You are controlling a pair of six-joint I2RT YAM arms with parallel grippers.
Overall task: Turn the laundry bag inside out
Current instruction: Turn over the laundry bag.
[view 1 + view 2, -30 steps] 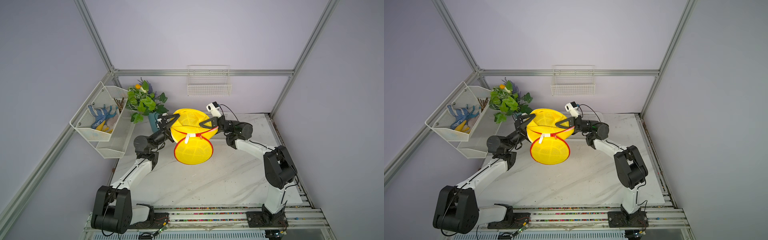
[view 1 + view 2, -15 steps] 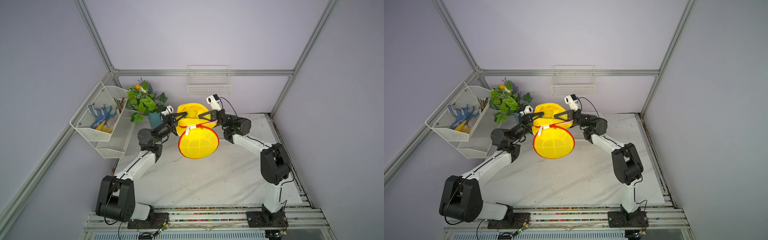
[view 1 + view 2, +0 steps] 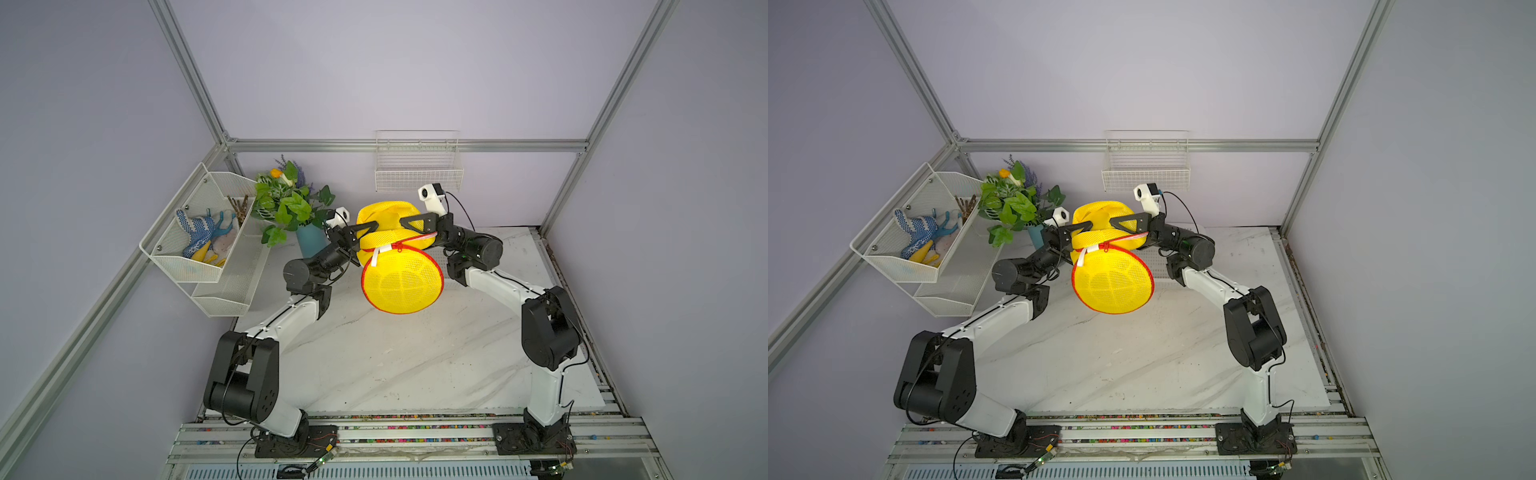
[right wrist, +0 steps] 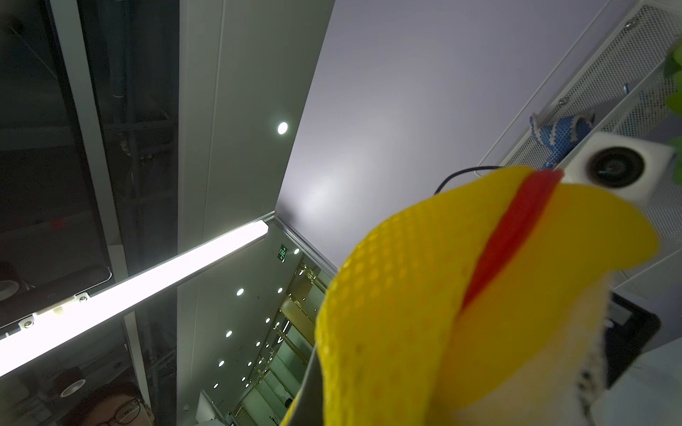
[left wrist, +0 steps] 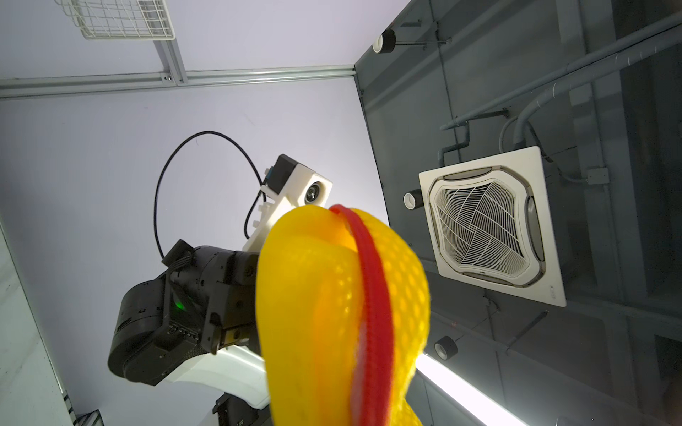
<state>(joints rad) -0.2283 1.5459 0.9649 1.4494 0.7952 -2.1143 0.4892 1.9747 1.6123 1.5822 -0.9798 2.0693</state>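
Your left end effector (image 3: pixel 372 228) is clamped on a fold near the top of the bright yellow, round mesh laundry bag (image 3: pixel 401 282). In the left wrist view that fold (image 5: pixel 332 313) fills the foreground, with the red zipper trim (image 5: pixel 372 295) running along it. Your right end effector (image 3: pixel 405 227) is closed on the opposite side of the same upper band, and the right wrist view shows its own bunch of yellow mesh (image 4: pixel 424 313).

In both top views the bag hangs between the two, with its flat round face tilted toward the camera. A small white tab (image 3: pixel 375 258) dangles at the zipper. Beneath it lies the white marble desk (image 3: pixel 395 365). Behind your left arm stand a green potted plant (image 3: pixel 291 203) and a white mesh wall basket (image 3: pixel 195 266).
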